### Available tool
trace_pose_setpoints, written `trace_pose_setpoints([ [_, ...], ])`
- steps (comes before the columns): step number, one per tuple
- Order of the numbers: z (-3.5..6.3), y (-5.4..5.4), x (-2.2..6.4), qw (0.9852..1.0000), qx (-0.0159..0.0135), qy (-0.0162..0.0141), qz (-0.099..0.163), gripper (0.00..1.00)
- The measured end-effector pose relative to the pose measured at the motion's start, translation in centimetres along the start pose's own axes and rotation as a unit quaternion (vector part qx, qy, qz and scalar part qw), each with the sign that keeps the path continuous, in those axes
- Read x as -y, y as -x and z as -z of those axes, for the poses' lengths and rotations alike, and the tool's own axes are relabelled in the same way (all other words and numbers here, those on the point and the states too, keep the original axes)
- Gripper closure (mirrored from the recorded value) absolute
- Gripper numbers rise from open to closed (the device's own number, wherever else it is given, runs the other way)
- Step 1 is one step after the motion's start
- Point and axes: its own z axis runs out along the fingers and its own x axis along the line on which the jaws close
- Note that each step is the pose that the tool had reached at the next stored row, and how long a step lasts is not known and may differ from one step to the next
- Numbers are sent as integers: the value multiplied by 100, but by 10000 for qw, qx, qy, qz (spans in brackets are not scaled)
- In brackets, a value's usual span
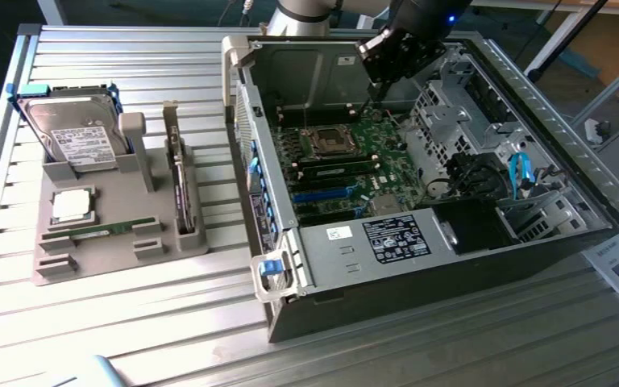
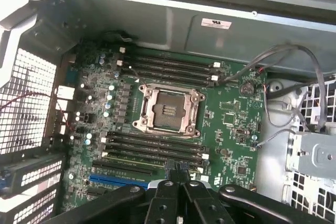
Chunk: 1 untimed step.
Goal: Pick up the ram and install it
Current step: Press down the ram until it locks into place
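Your pincer [image 2: 178, 190] hangs clenched and empty over the motherboard [image 2: 173, 114]. The ram [image 1: 93, 233] lies in the grey tray [image 1: 116, 262] on the bench [image 1: 159, 322]. It looks light, stiff and fragile; take it by its long edges, not the chips.

Item 1: a parts holder [image 1: 110, 230] is being carried on the tabletop [image 1: 126, 330], at the exterior view's left. In it, a hard drive [image 1: 73, 137] is being held upright at the far end; a processor chip [image 1: 71, 205] is lying before it; the ram [image 1: 100, 232] is lying flat just before the chip.

Item 2: a computer case [image 1: 417, 266] is lying open at the exterior view's right. A motherboard [image 2: 220, 108] is being housed inside, its socket [image 2: 169, 109] being flanked by memory slots [image 2: 157, 148] on two sides.
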Motion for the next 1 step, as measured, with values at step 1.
trace_pose_setpoints([
  [1, 0, 0, 0, 10000, 0, 0, 0, 90],
])
